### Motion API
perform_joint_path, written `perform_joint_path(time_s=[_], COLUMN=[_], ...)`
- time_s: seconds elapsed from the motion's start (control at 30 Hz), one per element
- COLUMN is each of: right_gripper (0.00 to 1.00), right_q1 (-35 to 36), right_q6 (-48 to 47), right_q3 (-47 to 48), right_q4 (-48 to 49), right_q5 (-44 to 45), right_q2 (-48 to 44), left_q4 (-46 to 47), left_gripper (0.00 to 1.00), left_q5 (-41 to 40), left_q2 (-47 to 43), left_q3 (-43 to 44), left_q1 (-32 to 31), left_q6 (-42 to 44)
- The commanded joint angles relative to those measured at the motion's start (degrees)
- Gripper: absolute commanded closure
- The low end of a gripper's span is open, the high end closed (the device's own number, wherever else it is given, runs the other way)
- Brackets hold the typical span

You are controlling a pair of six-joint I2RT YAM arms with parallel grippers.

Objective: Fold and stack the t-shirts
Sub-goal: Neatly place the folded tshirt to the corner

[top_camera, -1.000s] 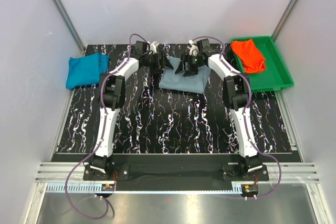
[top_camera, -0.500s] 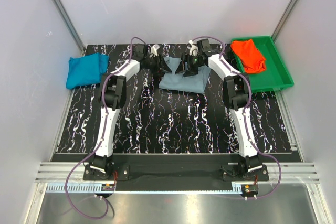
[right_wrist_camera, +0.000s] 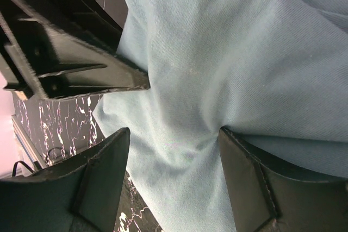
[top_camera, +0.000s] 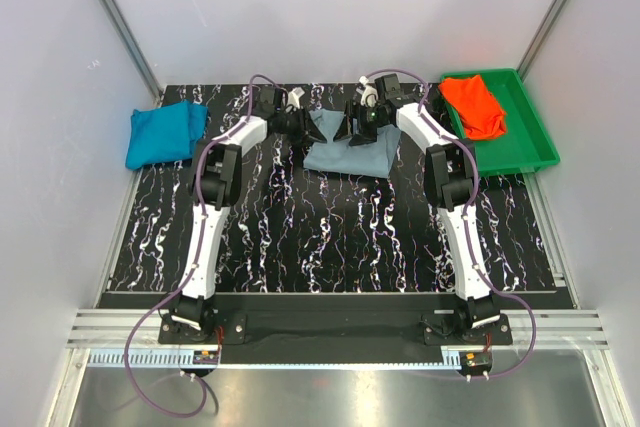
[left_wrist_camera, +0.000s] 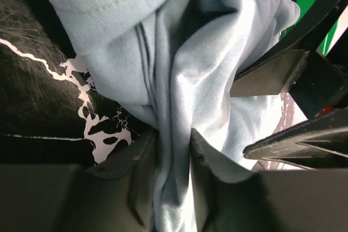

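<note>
The dusty grey-blue t-shirt (top_camera: 352,152) lies folded at the back middle of the table. My left gripper (top_camera: 305,125) is at its left back corner. In the left wrist view its jaws are shut on a raised fold of that shirt (left_wrist_camera: 174,156). My right gripper (top_camera: 350,127) is over the shirt's back edge. It is open, with wide-set fingers (right_wrist_camera: 103,172) pressing down on the cloth (right_wrist_camera: 228,52). The teal-blue t-shirt (top_camera: 163,133) lies folded at the table's left edge. The orange-red t-shirt (top_camera: 475,105) sits in the green tray (top_camera: 522,152).
The green tray stands at the back right corner. Grey walls close in the table on three sides. The two grippers are close together, tips almost facing. Black marbled tabletop (top_camera: 330,237) stretches in front of the grey-blue shirt.
My left gripper's jaws have come together from wide open onto a fold of the grey-blue shirt. The right gripper has stayed in place, still open.
</note>
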Motion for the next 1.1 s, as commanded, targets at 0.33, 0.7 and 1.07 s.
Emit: perform_joint_path(time_s=[0.33,0.7,1.07], right_gripper=[0.26,0.23,0.22], right_q1=[1.0,-2.8,-6.2], right_q6=[-2.8,-7.0,-8.1], right_q3=[0.7,0.2,-4.6], right_q4=[-0.3,0.2,-0.1], right_q5=[2.7,7.1,7.9], right_q2=[-3.2,-16.6,-22.8], left_q4=[-5.3,-20.8,-31.5], left_gripper=[1.00,1.00,1.00], left_q5=[0.3,-7.7,-14.2], left_q2=[-3.0,-13.9,-23.1], left_q3=[0.0,0.8,-0.7], left_q1=[0.2,9.6,16.3], left_q6=[4.9,19.3,28.6])
